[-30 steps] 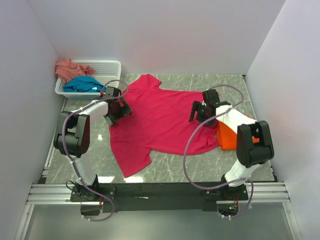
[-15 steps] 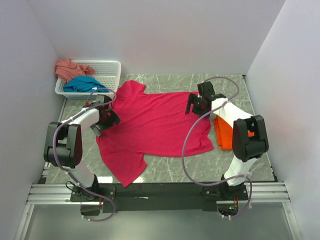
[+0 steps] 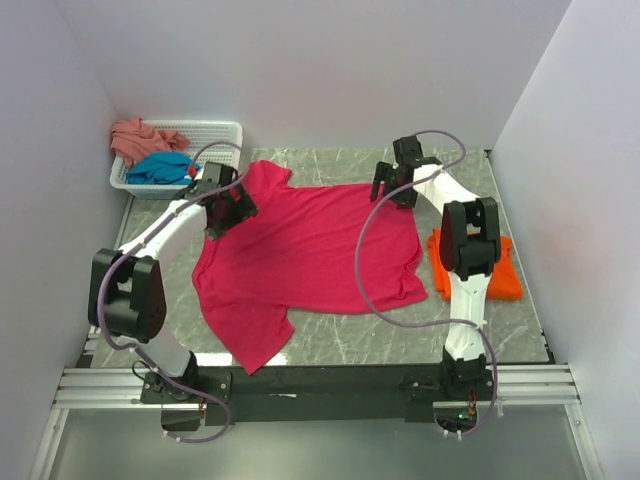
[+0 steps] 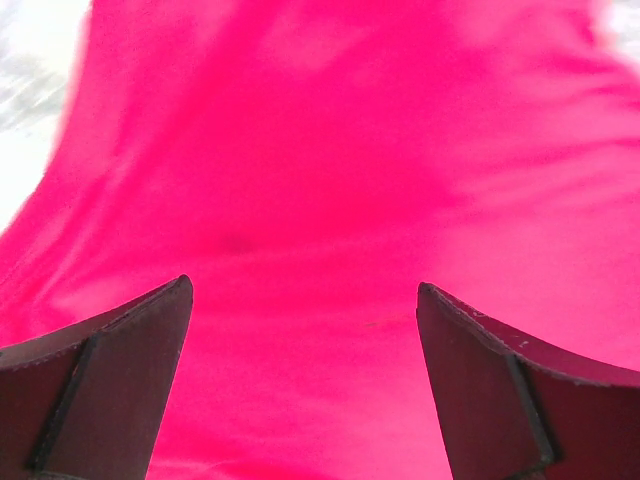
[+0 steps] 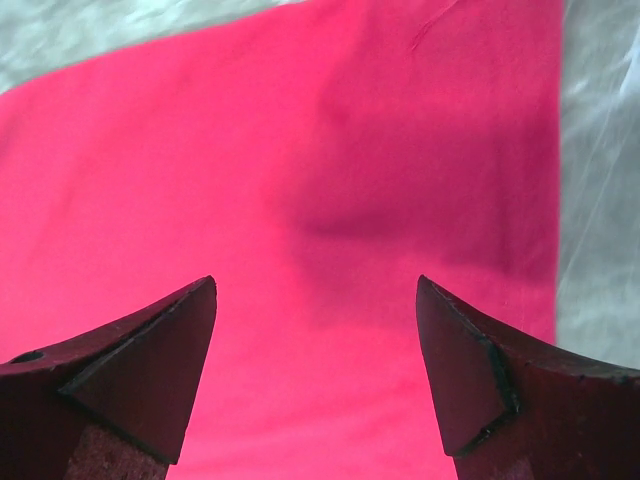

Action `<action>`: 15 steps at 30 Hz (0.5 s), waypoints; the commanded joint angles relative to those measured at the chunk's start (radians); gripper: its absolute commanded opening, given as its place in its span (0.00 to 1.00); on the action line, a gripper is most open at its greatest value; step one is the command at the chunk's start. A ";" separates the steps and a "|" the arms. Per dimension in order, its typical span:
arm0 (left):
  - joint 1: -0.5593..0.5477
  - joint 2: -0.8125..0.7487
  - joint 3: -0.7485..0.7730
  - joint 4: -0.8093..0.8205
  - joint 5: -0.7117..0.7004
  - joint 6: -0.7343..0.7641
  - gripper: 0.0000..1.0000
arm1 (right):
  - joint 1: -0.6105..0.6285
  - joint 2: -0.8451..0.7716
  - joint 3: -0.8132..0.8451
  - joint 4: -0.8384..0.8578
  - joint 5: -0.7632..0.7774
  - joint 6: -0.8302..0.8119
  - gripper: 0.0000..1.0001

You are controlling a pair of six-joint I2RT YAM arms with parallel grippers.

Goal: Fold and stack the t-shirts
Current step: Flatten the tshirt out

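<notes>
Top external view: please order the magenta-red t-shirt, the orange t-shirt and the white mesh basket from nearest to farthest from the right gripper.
1. The magenta-red t-shirt, spread mid-table, lies directly beneath the right gripper.
2. The orange t-shirt, on the table's right side, partly behind the right arm.
3. The white mesh basket, in the far left corner.
</notes>
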 commanded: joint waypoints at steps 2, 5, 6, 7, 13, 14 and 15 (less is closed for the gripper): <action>-0.025 0.103 0.169 0.056 0.026 0.054 0.99 | -0.023 0.080 0.141 -0.083 -0.033 -0.016 0.87; -0.029 0.218 0.296 0.036 0.023 0.073 0.99 | -0.032 0.137 0.213 -0.149 -0.019 -0.026 0.87; -0.030 0.244 0.324 0.036 0.028 0.080 0.99 | -0.037 0.150 0.225 -0.175 -0.006 -0.029 0.87; -0.032 0.267 0.345 0.044 0.029 0.097 0.99 | -0.043 0.168 0.237 -0.189 0.004 -0.032 0.87; -0.035 0.499 0.601 0.018 0.037 0.132 0.99 | -0.080 0.194 0.268 -0.264 0.042 -0.037 0.86; -0.035 0.525 0.631 0.001 0.040 0.134 0.99 | -0.089 0.197 0.271 -0.270 0.044 -0.039 0.86; -0.035 0.551 0.658 -0.003 0.048 0.137 0.99 | -0.104 0.197 0.271 -0.275 0.047 -0.040 0.86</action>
